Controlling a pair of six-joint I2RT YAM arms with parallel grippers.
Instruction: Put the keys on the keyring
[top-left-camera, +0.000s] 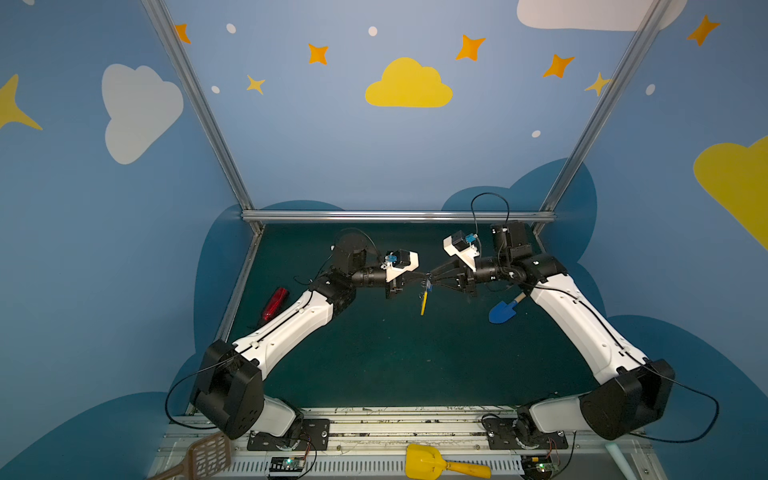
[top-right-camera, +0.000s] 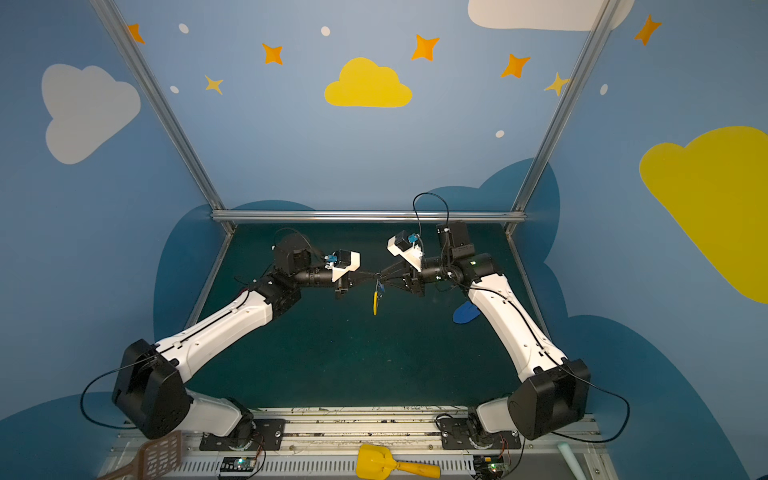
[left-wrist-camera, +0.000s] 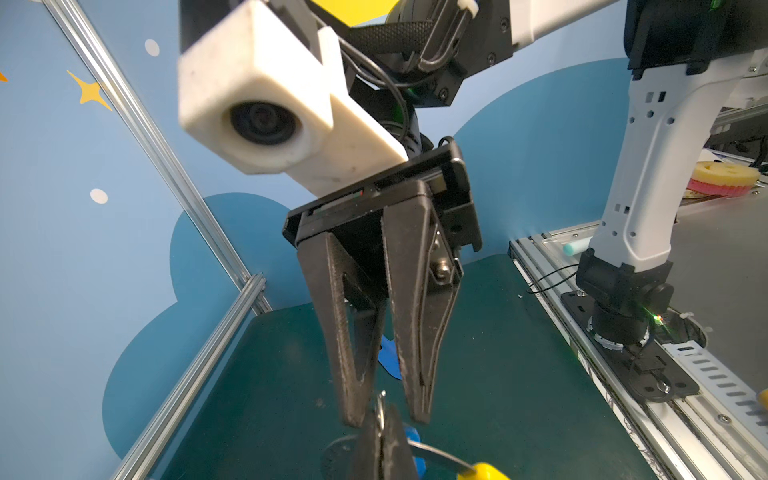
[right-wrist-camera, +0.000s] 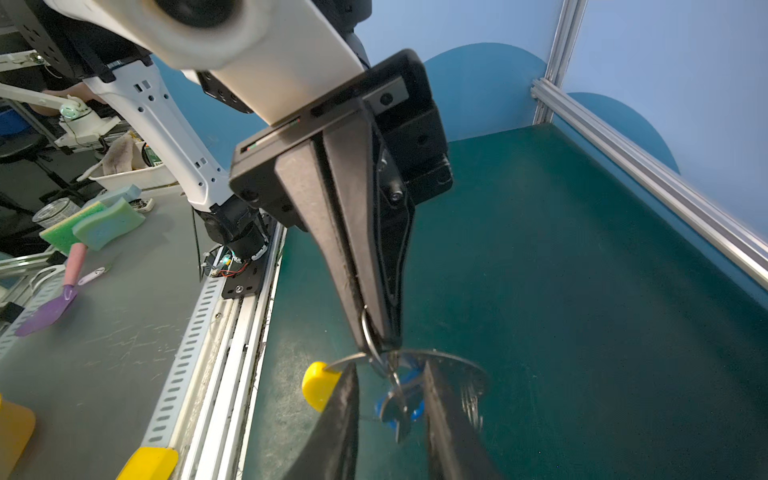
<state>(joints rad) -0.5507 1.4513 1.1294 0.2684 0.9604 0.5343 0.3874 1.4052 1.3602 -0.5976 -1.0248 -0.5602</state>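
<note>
Both arms meet in the air over the mat (top-left-camera: 374, 365), a little toward 12 o'clock from its centre in both top views. The left gripper (top-left-camera: 422, 277) reaches in from 9 o'clock, clenched on the keyring (top-left-camera: 423, 302) — the right wrist view shows its two fingers pressed together on the grey rim. In both top views the keyring is edge-on and hangs from that pinch toward 6 o'clock, with the yellow sleeve (right-wrist-camera: 318, 384) at its low end.

The right gripper (top-left-camera: 431, 281) comes in from 3 o'clock, tip to tip with the left one. Its fingers (left-wrist-camera: 340, 332) stand apart, released, gripping nothing that I can make out. The keys (right-wrist-camera: 394, 405) dangle in the gap between them, just beside the left fingertips at the keyring's rim: a silver key, the blue tag behind it, and a small wire ring. Whether that small ring is threaded onto the keyring I cannot tell — the metal overlaps there.

On the mat, a blue shovel (top-left-camera: 503, 311) lies at 4 o'clock from the grippers, beside the right arm. A red object (top-left-camera: 275, 303) lies at 8 o'clock, beside the left arm. On the front rail (top-left-camera: 374, 428), a yellow scoop (top-left-camera: 424, 462) lies at 6 o'clock and a brown slotted spatula (top-left-camera: 210, 457) at 7 o'clock.
</note>
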